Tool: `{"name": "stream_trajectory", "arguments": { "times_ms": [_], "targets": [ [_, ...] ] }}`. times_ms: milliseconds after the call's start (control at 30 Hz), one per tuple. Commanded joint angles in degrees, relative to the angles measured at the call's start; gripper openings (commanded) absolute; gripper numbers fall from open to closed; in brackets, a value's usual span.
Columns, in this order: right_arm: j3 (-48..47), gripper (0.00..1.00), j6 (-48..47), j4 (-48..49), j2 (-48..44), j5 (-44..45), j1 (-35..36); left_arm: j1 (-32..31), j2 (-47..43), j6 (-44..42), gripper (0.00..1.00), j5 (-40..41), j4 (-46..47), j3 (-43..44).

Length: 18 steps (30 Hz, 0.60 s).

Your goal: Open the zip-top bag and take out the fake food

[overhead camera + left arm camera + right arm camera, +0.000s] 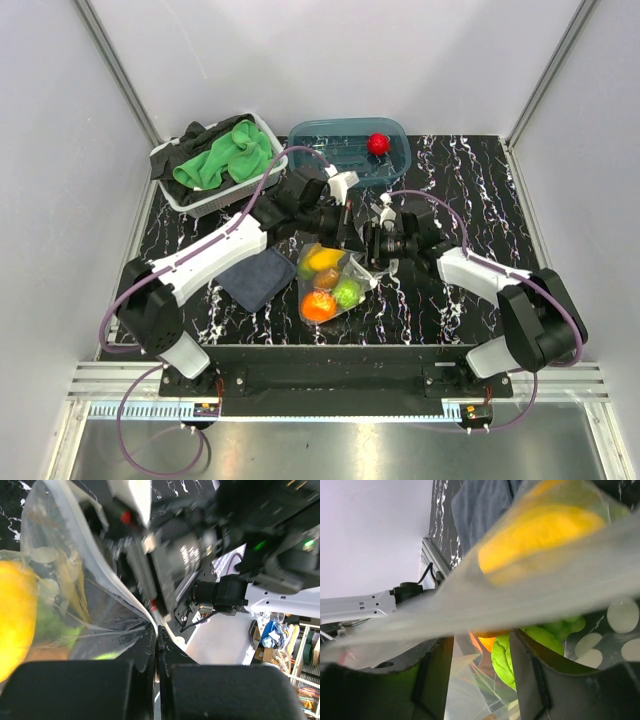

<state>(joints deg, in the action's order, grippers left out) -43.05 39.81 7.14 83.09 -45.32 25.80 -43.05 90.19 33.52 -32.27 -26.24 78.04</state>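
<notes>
The zip-top bag point(331, 283) lies mid-table, clear with white dots, holding fake food: a yellow piece point(322, 260), a brown one, an orange one point(319, 305) and a green one point(347, 293). My left gripper point(345, 232) is shut on the bag's top edge; in the left wrist view the film point(90, 595) runs into the pinched jaws of that gripper point(157, 635), with a yellow fruit point(15, 615) behind it. My right gripper point(372, 255) is at the bag's upper right. Its fingers point(480, 645) stand apart under a stretched band of film point(520, 600), with a green piece point(530, 640) and the yellow piece point(540, 530) close ahead.
A teal tub point(310, 140) at the back holds a red fake fruit point(377, 143). A white basket point(190, 200) with a green cloth point(225, 155) and dark cloth stands back left. A dark blue cloth point(255, 277) lies left of the bag.
</notes>
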Motion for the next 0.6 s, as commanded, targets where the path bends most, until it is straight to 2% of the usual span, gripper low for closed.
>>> {"name": "stream_trajectory", "arguments": {
  "times_ms": [0,167,433,567],
  "targets": [
    [2.79,0.59,3.25,5.08,1.29,-1.71,1.0,-0.72,1.12,1.9,0.0,0.19,4.79,3.61],
    [5.87,0.73,8.7,6.75,0.14,6.36,1.0,-1.51,1.39,3.4,0.0,-0.34,5.76,3.52],
    [8.24,0.81,23.55,18.69,2.16,13.58,0.92,-4.32,0.86,4.01,0.0,-0.25,6.29,0.89],
    [6.57,0.83,24.78,16.07,4.97,13.77,0.92,-5.2,1.39,4.36,0.0,-0.42,6.38,0.71]
  ]
}}
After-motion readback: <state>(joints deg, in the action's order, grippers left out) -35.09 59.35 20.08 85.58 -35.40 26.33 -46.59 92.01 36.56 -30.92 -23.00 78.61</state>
